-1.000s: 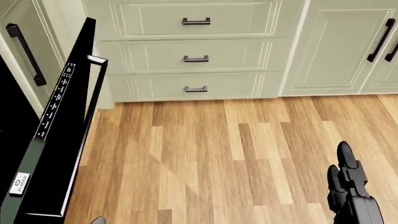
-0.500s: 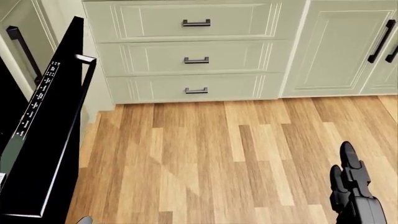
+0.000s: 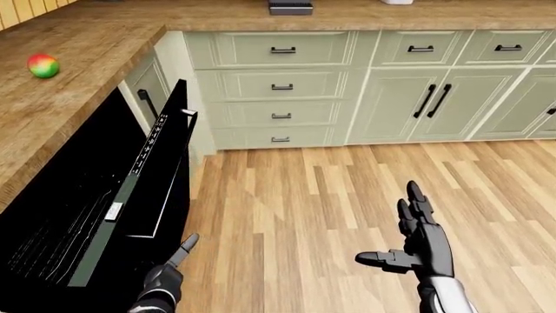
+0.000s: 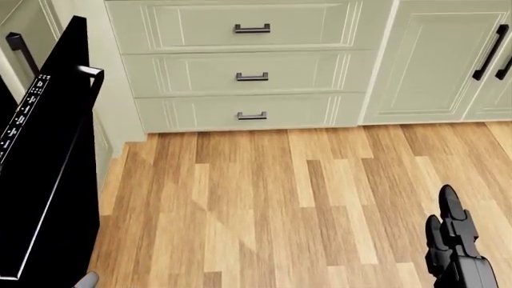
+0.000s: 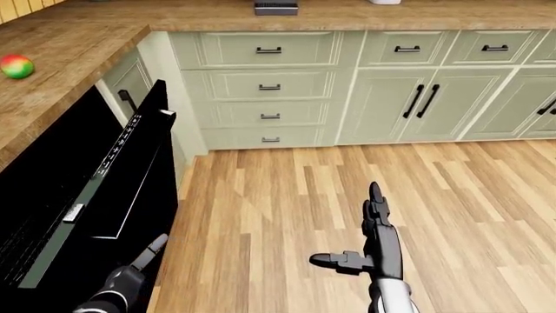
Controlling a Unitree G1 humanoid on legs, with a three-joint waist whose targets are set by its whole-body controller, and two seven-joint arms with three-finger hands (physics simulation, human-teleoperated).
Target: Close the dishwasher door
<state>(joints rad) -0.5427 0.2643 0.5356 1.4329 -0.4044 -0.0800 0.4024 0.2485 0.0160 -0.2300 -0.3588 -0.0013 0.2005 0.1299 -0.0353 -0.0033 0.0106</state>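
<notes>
- We stand in a kitchen corner, the dishwasher door [image 3: 161, 176] at the left of the left-eye view, black, tilted most of the way up but not yet shut against the opening under the counter [image 3: 52, 111].
- Our left hand [image 3: 165, 277] sits low beside the door's outer face, near its lower edge; its fingers look loosely extended and grip nothing, though we cannot tell whether a fingertip touches the panel.
- Our right hand [image 3: 422, 238] hovers over the wood floor [image 3: 330, 195], well apart from the door, fingers held close together with the thumb out sideways, empty.
- The door's handle [image 3: 187, 114] shows at its top edge, near the drawers [image 3: 282, 85] of the far cabinet run.
- An apple [image 3: 43, 65] rests on the counter, clear of the work.
- We judge the closing push to be in hand and well along, with the last part of the swing left.
- The next move, as we read it, calls for the left hand to press the outer face upward and toward the opening until the door seats flush, keeping contact as the panel steepens.
</notes>
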